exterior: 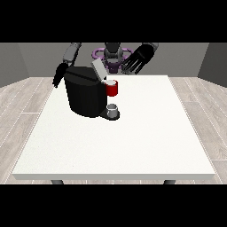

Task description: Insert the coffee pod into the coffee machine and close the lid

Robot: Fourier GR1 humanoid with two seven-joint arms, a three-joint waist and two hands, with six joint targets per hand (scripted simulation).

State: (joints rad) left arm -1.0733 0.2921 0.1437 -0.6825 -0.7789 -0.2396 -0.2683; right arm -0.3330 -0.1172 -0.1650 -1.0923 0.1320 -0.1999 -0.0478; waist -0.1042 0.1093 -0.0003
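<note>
We see the coffee machine [85, 94] standing on the table [133, 146], toward its far left part, with its lid [98, 69] raised at the top and the pod holder [111, 88] sticking out on its right side. Below the holder, a cup [113, 109] sits on the machine's base. One hand [59, 74] hangs just left of the machine, and the other hand [137, 57] hovers behind and to the right of it, above the far edge.
</note>
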